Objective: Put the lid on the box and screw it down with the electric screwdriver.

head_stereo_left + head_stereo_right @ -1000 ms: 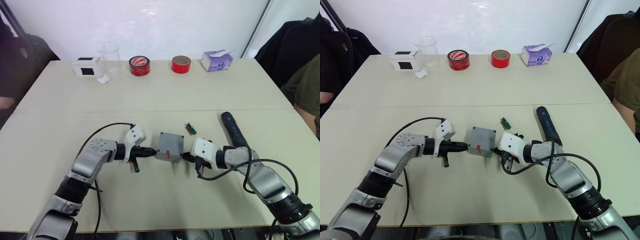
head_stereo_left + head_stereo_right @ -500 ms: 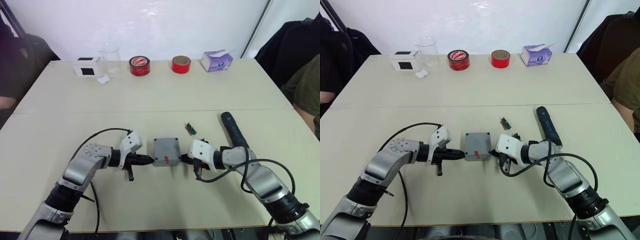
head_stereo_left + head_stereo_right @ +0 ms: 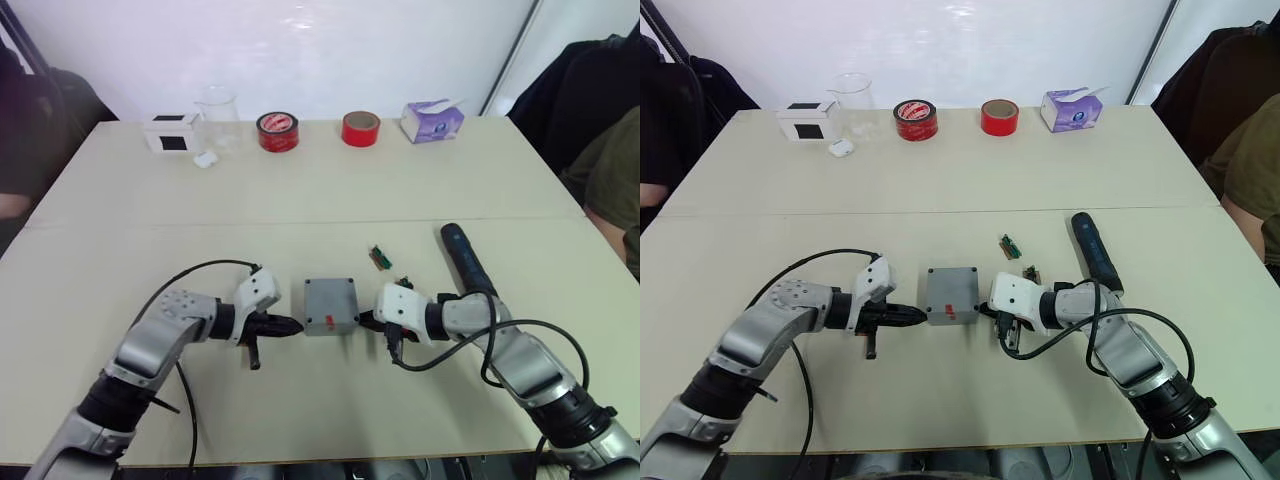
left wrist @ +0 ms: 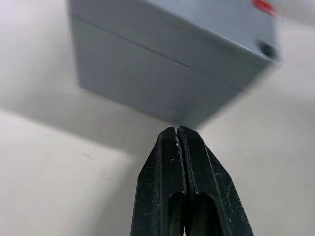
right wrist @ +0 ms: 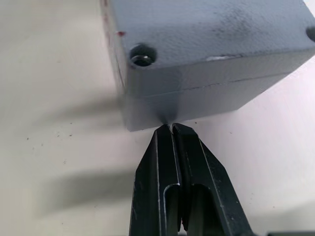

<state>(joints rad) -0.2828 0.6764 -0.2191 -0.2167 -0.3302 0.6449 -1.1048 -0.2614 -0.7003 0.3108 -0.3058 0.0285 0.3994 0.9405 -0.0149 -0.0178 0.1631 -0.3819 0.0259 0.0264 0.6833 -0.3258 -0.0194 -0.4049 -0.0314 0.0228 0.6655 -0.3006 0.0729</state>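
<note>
Grey box [image 3: 331, 304] with lid [image 5: 206, 29] fitted on top, near-centre of table [image 3: 330, 190], flanked left by left gripper [image 3: 292, 325] and right by right gripper [image 3: 366, 320], each with fingers pressed together, empty, tips at the box's side walls. Electric screwdriver [image 3: 464, 260] lying on table, right of box and well apart.

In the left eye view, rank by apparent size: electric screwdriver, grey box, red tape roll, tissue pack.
1. Electric screwdriver, longest.
2. Grey box.
3. Tissue pack, close to the box in apparent size, and farther from the camera, so the order is unsure.
4. Red tape roll, smallest.
</note>
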